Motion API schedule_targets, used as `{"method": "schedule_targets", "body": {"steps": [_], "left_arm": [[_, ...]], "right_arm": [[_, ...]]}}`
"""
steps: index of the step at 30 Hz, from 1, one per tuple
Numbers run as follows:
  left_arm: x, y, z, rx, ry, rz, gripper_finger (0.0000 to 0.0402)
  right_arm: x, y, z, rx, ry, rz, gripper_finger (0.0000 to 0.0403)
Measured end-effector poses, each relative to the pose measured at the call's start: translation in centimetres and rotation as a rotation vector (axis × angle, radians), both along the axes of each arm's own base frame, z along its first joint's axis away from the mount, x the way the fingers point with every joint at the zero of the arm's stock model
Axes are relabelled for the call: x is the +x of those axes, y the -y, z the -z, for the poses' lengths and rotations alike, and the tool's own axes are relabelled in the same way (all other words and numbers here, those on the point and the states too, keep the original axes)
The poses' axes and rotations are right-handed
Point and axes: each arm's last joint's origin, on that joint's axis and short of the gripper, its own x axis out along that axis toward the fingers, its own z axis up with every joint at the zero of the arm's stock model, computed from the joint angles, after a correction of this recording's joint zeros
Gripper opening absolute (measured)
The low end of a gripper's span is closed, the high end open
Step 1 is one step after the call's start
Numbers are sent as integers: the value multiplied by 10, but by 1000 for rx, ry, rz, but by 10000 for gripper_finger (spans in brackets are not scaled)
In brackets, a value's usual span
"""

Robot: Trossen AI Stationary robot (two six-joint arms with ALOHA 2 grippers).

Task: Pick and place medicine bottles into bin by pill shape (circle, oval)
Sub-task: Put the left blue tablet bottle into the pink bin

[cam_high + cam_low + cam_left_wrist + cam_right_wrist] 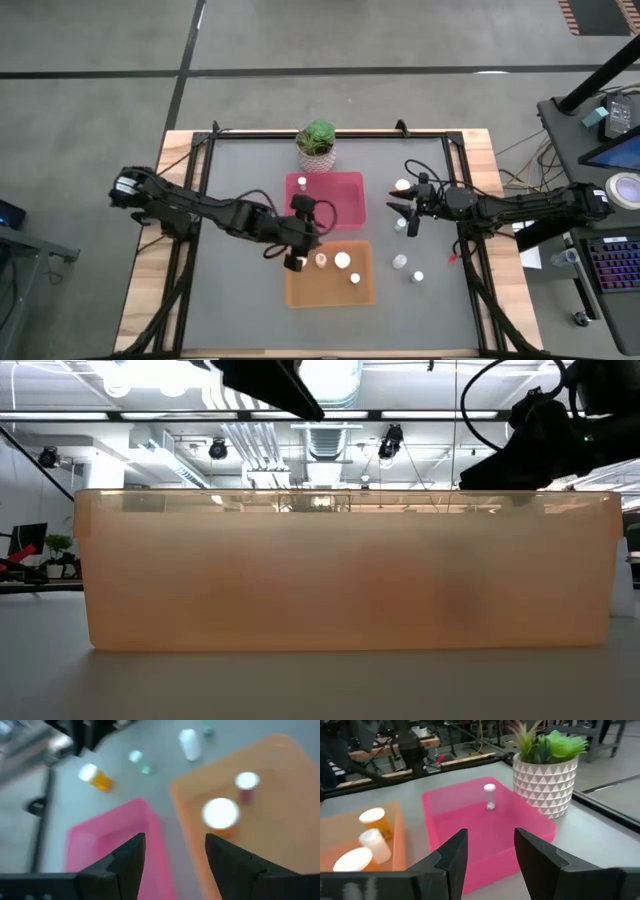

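A pink tray (340, 205) holds one small white-capped bottle (302, 182), which also shows in the right wrist view (490, 795). An orange tray (366, 292) in front of it holds several white-capped bottles (342, 260), two of them plain in the left wrist view (220, 815). Several more bottles (400, 262) stand on the table to the right of the trays. My left gripper (305, 240) (175, 855) is open and empty above the trays' left ends, where they meet. My right gripper (403, 212) (490, 855) is open and empty to the right of the pink tray, pointing at it.
A green potted plant (317, 143) in a white patterned pot stands behind the pink tray, by the far edge. In the low view the orange tray's near wall (350, 575) fills the picture. A desk with a keyboard and screens (610, 250) stands off the table's right side.
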Motion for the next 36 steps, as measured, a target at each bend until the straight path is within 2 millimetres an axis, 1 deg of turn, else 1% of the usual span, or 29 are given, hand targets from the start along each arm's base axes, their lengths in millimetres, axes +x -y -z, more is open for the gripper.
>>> {"method": "schedule_targets", "body": {"steps": [7,10,15,17,21,27,30,34,36], "left_arm": [[-22,-34,0,119,196,-9,191],[-31,-49,5,164,275,-30,191],[-47,-66,13,187,401,-84,191],[-53,-69,15,219,420,-81,191],[-63,-70,7,264,465,-79,191],[-77,-71,2,271,495,-85,191],[-82,-71,0,272,507,-87,191],[-84,-72,-1,272,509,-89,191],[-83,-72,0,273,505,-92,191]], "right_arm": [[7,2,-21,-25,48,35,140],[11,2,-30,-34,49,37,133],[18,3,-46,33,-29,49,120],[22,3,-53,67,-74,56,116],[28,3,-67,137,-168,71,107],[40,2,-88,264,-281,83,98],[50,0,-97,328,-331,73,93],[63,-2,-103,382,-425,101,86],[68,-2,-103,416,-500,125,81]]}}
